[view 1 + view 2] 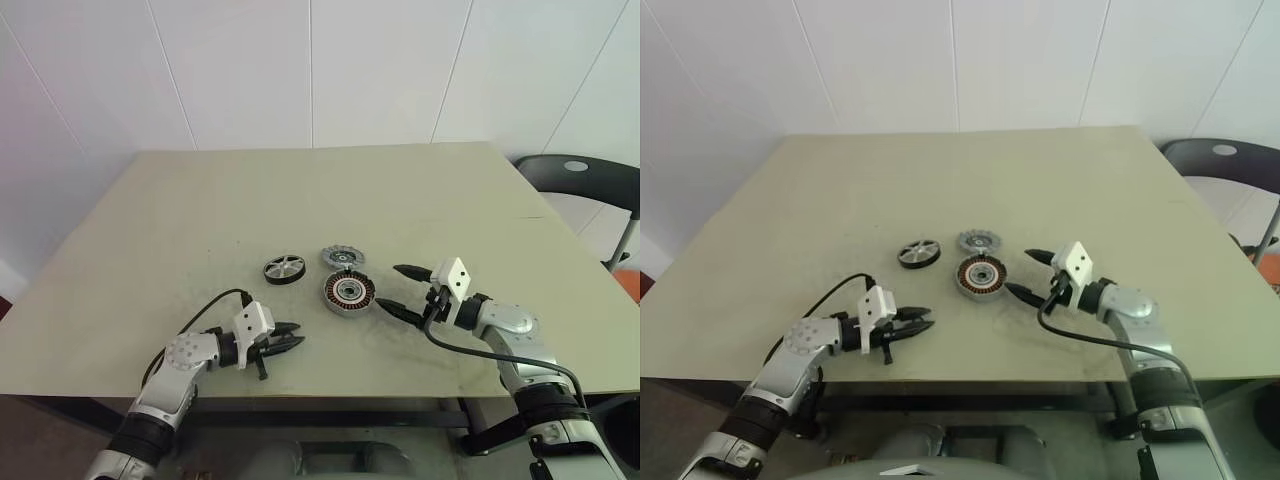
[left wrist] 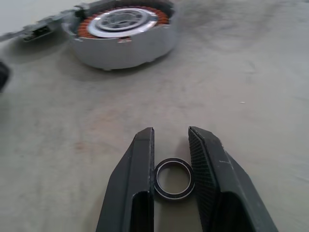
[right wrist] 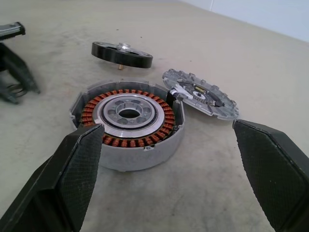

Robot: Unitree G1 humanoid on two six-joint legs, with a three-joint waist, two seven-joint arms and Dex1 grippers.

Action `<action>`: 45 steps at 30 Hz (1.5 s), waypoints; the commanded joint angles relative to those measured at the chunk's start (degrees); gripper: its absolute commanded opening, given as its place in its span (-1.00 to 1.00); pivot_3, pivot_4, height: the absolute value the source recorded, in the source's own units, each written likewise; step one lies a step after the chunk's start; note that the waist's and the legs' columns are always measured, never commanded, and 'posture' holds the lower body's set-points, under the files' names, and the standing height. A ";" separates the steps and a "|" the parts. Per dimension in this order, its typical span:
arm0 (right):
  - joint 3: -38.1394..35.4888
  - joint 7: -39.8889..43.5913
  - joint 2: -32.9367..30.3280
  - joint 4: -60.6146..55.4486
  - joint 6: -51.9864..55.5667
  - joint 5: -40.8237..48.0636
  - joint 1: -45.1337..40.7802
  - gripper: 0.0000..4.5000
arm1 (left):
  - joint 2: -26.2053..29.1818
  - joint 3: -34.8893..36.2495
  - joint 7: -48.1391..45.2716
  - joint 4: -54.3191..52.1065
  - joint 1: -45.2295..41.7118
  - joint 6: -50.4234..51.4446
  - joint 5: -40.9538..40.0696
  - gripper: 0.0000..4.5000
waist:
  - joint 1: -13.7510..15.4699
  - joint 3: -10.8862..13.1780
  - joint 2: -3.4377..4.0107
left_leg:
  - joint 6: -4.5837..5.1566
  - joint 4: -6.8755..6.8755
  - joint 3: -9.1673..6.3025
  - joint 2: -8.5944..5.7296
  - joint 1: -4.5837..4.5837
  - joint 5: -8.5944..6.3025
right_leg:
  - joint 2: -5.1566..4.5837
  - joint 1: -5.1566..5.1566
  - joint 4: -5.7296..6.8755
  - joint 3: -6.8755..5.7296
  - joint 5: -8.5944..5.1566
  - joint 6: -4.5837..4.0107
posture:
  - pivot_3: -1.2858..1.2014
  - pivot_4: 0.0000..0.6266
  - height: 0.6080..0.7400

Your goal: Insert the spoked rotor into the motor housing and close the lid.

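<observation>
The motor housing (image 1: 349,291), a round shell with copper windings and a silver hub, lies open at the table's middle. Just behind it, touching its rim, lies the grey lid with a dark centre. Left of that rests the spoked rotor, a silver disc with a dark rim. My right gripper (image 1: 390,288) is open just right of the housing, its fingers (image 3: 72,164) spread less wide than the shell. Near the front edge, my left gripper (image 1: 298,335) is shut on a tiny black ring (image 2: 175,179).
The beige table (image 1: 200,210) stands against a white panelled wall. A black chair (image 1: 580,175) stands off the back right corner. The table's front edge runs under both forearms.
</observation>
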 commanded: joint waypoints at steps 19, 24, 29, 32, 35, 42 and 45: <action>-3.31 3.03 0.60 2.29 -1.56 0.96 -3.13 1.00 | -15.88 -1.16 -1.24 22.83 -27.62 -5.81 2.27 -0.68 | -0.13 0.04 -0.10 | 0.14 -0.13 0.04 -0.02 -0.12 0.00 | 0.04 0.01 -0.48 -0.03 0.30 0.03 | 0.03 -1.00 1.00; -3.72 2.47 0.56 1.76 -1.57 0.81 -2.71 1.00 | -16.83 -0.64 -1.74 24.73 -28.01 -7.40 2.91 -0.68 | -0.14 0.04 -0.10 | 0.16 -0.14 0.04 -0.02 -0.13 -0.02 | 0.04 0.00 -0.52 -0.03 0.31 0.03 | 0.03 -1.00 1.00; -3.67 2.18 0.59 1.50 -1.41 0.71 -2.65 1.00 | -17.07 -1.10 -2.40 25.45 -27.54 -7.88 3.92 -0.68 | -0.12 0.04 -0.10 | 0.16 -0.13 0.04 -0.02 -0.13 -0.02 | 0.04 0.02 -0.52 -0.04 0.31 0.03 | 0.03 -1.00 1.00; -3.52 1.82 0.73 1.31 -1.32 0.56 -2.63 1.00 | -17.19 -1.45 -2.56 25.74 -27.31 -8.10 4.64 -0.68 | -0.11 0.04 -0.10 | 0.16 -0.13 0.04 -0.02 -0.13 -0.02 | 0.04 0.02 -0.52 -0.04 0.31 0.03 | 0.03 -1.00 1.00; -3.36 1.48 0.88 1.02 -1.21 0.52 -2.54 1.00 | -17.41 -1.55 -2.48 26.40 -27.18 -8.58 5.33 -0.68 | -0.11 0.04 -0.10 | 0.16 -0.13 0.04 -0.02 -0.13 -0.02 | 0.04 0.02 -0.52 -0.03 0.31 0.03 | 0.03 -1.00 1.00; -3.15 0.62 1.13 0.00 -0.85 0.43 -2.06 1.00 | -18.81 -1.26 -2.35 29.34 -27.16 -9.64 6.02 -0.68 | -0.11 0.03 -0.10 | 0.16 -0.12 0.04 -0.02 -0.12 -0.02 | 0.04 0.02 -0.51 -0.04 0.32 0.04 | 0.03 -1.00 1.00; -3.20 0.27 1.01 -0.63 -0.64 0.48 -1.71 1.00 | -18.95 -1.28 -2.39 29.82 -27.18 -9.97 6.37 -0.68 | -0.11 0.03 -0.10 | 0.16 -0.12 0.03 -0.02 -0.12 -0.02 | 0.04 0.02 -0.51 -0.04 0.32 0.04 | 0.03 -1.00 1.00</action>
